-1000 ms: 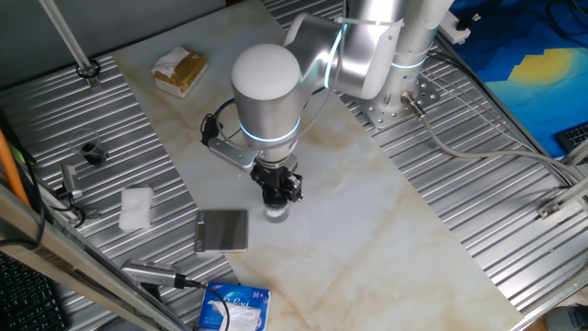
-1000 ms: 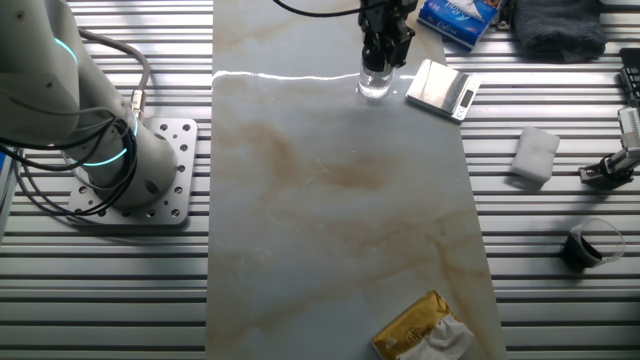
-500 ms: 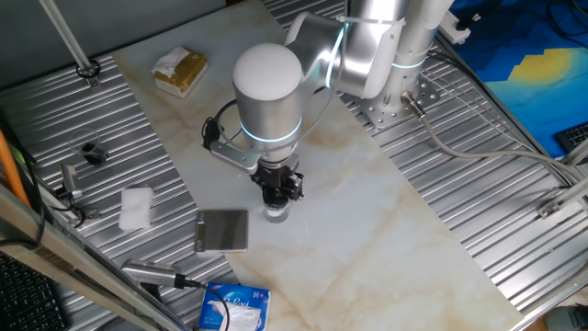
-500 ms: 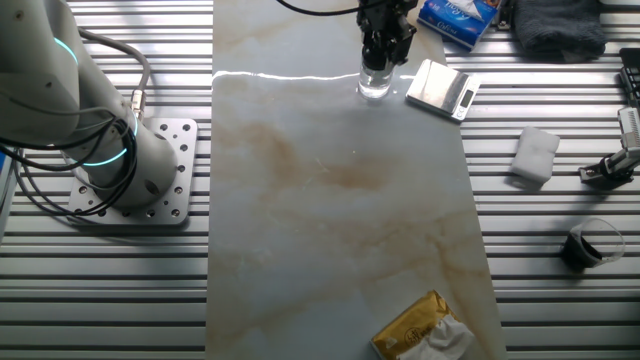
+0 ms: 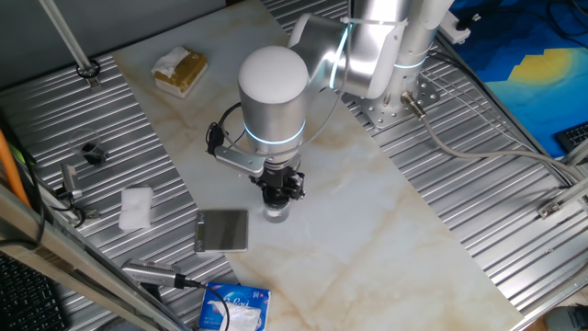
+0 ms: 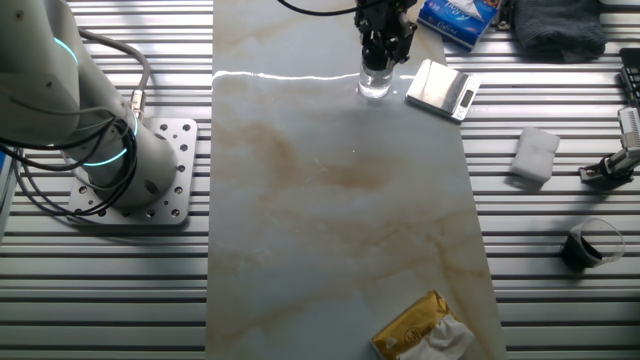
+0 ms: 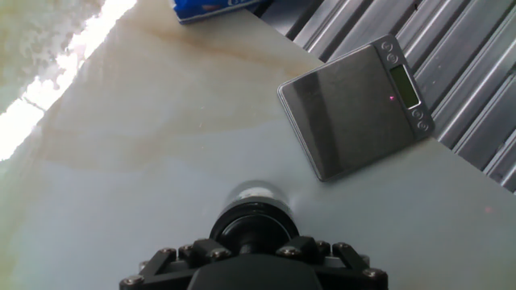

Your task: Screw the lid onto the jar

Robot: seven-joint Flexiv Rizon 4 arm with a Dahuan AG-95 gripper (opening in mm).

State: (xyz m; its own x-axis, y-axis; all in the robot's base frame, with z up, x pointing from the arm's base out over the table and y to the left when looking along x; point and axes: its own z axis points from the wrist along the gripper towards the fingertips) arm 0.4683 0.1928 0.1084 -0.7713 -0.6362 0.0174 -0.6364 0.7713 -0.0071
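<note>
Where pincer clamps, round black lid, clear jar

A pale marbled bench lies over ribbed metal slats; a bright glare streak, perhaps overhead light, crosses it.

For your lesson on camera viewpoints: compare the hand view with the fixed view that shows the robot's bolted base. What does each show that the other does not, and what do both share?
Only the hand view shows the lid from above, under the hand.

Only the fixed view shows the robot's base, the yellow packet, the white cloth and the whole marble slab.

Both share the jar, the grey scale beside it and the blue packet.
</note>
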